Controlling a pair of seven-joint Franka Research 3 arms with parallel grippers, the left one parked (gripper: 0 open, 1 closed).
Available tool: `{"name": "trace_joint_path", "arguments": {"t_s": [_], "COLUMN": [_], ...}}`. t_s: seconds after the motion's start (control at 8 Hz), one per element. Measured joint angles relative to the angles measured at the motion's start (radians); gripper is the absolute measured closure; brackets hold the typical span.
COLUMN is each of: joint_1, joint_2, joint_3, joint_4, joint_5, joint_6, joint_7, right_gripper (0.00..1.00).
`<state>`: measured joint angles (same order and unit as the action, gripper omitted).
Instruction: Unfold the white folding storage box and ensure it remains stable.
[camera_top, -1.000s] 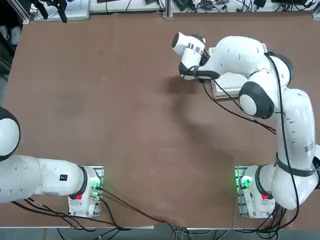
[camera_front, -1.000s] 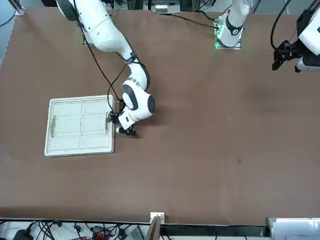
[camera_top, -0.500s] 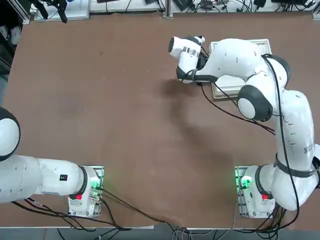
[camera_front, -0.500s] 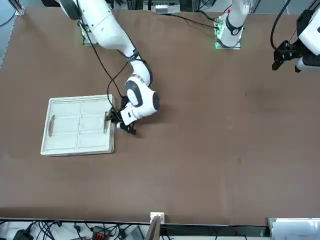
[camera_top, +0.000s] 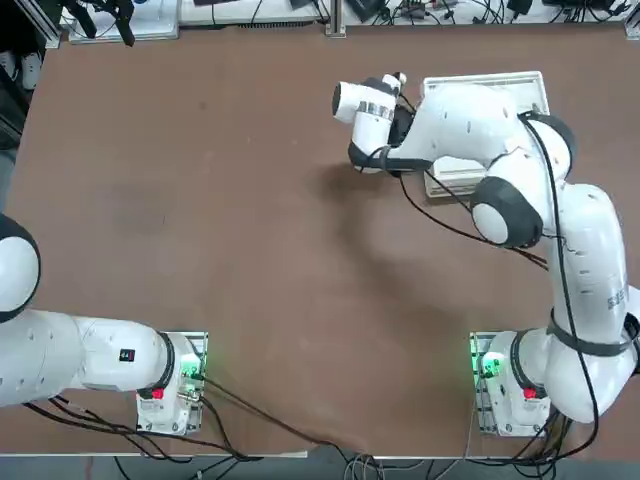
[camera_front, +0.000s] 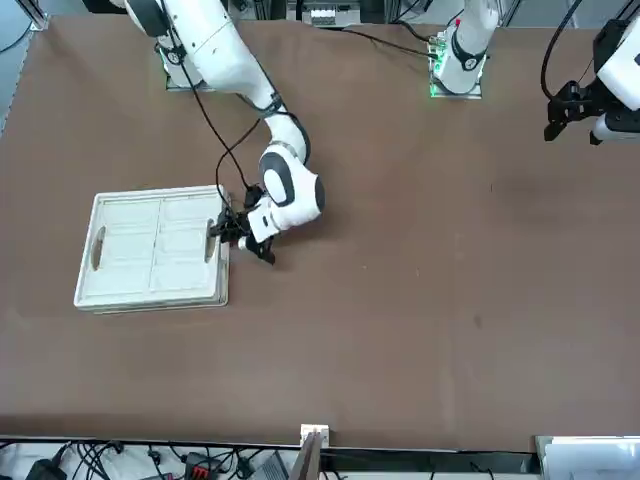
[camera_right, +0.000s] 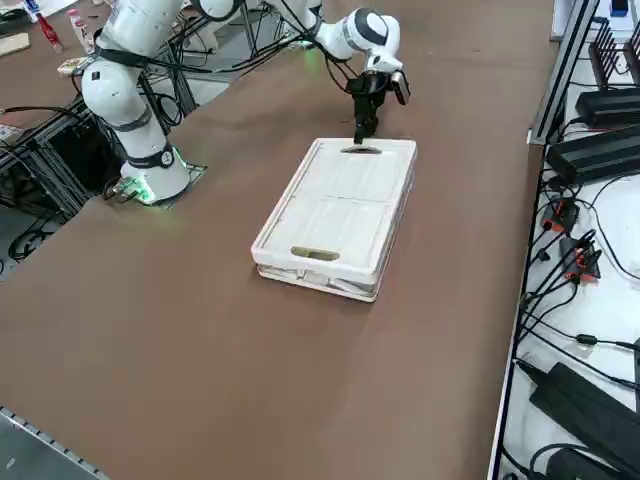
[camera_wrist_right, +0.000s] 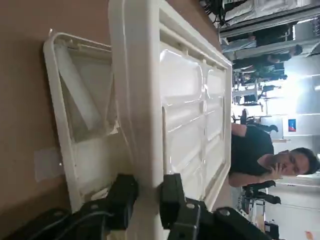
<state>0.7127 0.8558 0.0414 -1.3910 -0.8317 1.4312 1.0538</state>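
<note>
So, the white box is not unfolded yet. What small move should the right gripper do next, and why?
Probably a slow, slight lift of the upper rim, keeping the grip. The right gripper has this rim between its fingers, and the box is nearly flat, with the base under the rim. A quick pull might drag the base along.

A broad, flat, matte brown tabletop (camera_front: 420, 300) carries the white rectangular plastic folding storage box (camera_right: 335, 215) (its base flat on the surface, its upper section lifted along one side) and thin black cables (camera_top: 268, 415) near the robot's edge.
</note>
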Motion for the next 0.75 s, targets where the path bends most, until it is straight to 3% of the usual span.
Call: {"name": "trace_joint_path", "arguments": {"t_s": [0.75], "joint_1": [0.013], "joint_2": [-0.001], "joint_3": [0.0], "joint_4": [0.06], "joint_5": [-0.016], "joint_6": [-0.108], "joint_7": [-0.085], "right_gripper": [0.7]}}
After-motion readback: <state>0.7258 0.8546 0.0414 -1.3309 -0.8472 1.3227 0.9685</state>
